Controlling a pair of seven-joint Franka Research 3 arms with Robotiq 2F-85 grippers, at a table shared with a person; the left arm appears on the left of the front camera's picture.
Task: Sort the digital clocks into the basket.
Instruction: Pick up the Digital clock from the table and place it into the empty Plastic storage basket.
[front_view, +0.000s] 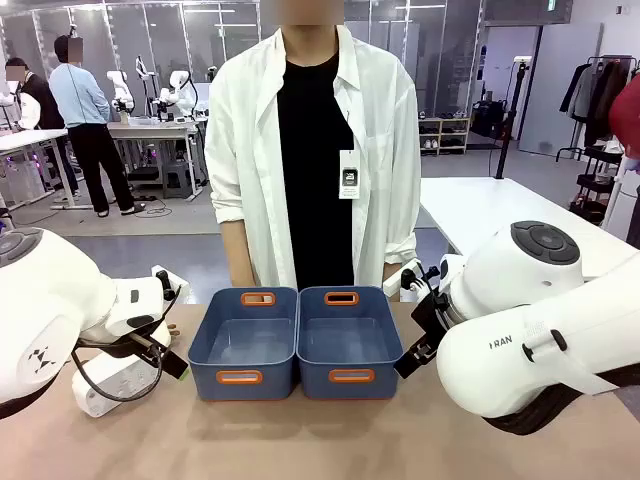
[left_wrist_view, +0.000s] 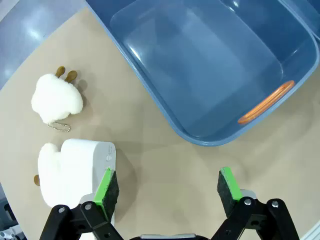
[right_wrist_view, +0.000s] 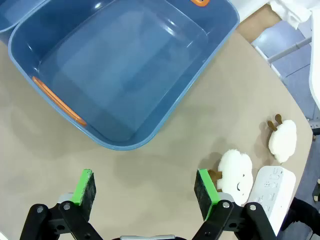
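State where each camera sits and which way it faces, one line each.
Front: between the arms, facing the person across the table; left arm, right arm show.
Left wrist: on that wrist, looking down past the open left gripper at the left basket, a digital clock.
Right wrist: likewise, past the open right gripper at the right basket.
Shared: front and wrist views both show the baskets.

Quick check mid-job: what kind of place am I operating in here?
Probably an open-plan lab or test workshop: white worktables stand behind the person, glass partitions line the back, and a clothes rack stands at far right.
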